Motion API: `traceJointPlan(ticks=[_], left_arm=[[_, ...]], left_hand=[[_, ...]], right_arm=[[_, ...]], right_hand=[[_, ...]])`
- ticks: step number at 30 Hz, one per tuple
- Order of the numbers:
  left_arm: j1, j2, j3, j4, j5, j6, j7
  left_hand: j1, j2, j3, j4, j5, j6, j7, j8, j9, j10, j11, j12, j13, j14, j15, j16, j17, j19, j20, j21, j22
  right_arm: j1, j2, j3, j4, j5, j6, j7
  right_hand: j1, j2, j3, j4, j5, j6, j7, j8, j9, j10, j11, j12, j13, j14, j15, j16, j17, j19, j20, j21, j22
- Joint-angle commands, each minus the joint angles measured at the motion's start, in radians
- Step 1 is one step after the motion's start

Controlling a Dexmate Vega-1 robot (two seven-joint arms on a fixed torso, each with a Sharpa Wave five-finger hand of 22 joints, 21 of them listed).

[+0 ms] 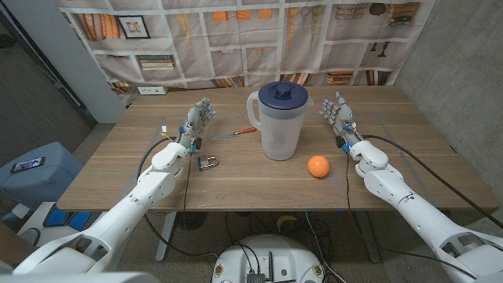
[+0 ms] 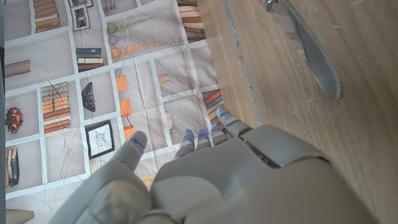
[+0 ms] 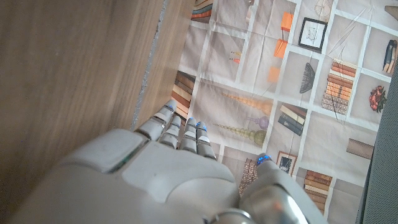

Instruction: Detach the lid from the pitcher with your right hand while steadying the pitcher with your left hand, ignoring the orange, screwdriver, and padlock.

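Observation:
A translucent white pitcher (image 1: 280,126) with a dark blue lid (image 1: 283,95) stands upright at the table's middle, its handle toward my left side. My left hand (image 1: 197,123) is open to the left of the pitcher, a gap away, fingers stretched out and holding nothing. My right hand (image 1: 338,114) is open to the right of the pitcher, also apart from it. In the left wrist view the back of my left hand (image 2: 236,180) shows with straight fingers over the wooden table. The right wrist view shows my right hand (image 3: 155,180) the same way.
An orange (image 1: 317,166) lies right of the pitcher's base. A red-handled screwdriver (image 1: 233,133) lies between my left hand and the pitcher, its blade (image 2: 314,53) in the left wrist view. A padlock (image 1: 207,163) sits near my left wrist. A printed bookshelf curtain (image 1: 259,35) hangs behind the table.

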Motion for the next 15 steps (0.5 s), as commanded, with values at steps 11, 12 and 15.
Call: traceJointPlan(ticks=[11,12,15], left_arm=[[0.06,0.107,-0.027,-0.187,-0.021,0.082,-0.009],[0.063,0.113,-0.029,-0.194,-0.026,0.084,-0.016],[0.073,0.136,-0.038,-0.218,-0.042,0.101,-0.033]], left_hand=[[0.03,0.045,0.009,-0.049,-0.001,0.026,-0.001,0.009,0.002,0.015,-0.008,0.002,0.004,0.018,-0.01,0.001,0.0,0.024,-0.004,0.003,0.001],[0.034,0.042,0.01,-0.057,-0.003,0.031,-0.002,0.009,0.002,0.019,-0.011,0.003,0.004,0.02,-0.011,0.001,0.0,0.026,-0.005,0.003,0.001],[0.047,0.033,0.012,-0.082,-0.006,0.05,-0.003,0.014,0.002,0.029,-0.012,0.003,0.004,0.026,-0.016,-0.001,0.0,0.032,-0.008,0.001,0.0]], right_arm=[[-0.001,0.009,-0.007,0.009,-0.012,0.045,0.019],[-0.003,0.007,-0.007,0.005,-0.013,0.041,0.017],[-0.005,0.003,-0.008,-0.003,-0.014,0.034,0.014]], right_hand=[[0.005,0.018,0.012,-0.003,0.009,0.015,-0.004,0.009,0.004,0.012,-0.003,0.006,0.002,0.004,-0.004,0.005,-0.006,0.006,-0.004,0.005,0.003],[0.005,0.018,0.012,-0.003,0.009,0.016,-0.004,0.009,0.004,0.012,-0.003,0.007,0.002,0.004,-0.004,0.006,-0.007,0.006,-0.004,0.005,0.003],[0.006,0.018,0.013,-0.003,0.01,0.016,-0.004,0.009,0.004,0.012,-0.004,0.006,0.002,0.004,-0.005,0.006,-0.009,0.006,-0.004,0.005,0.002]])
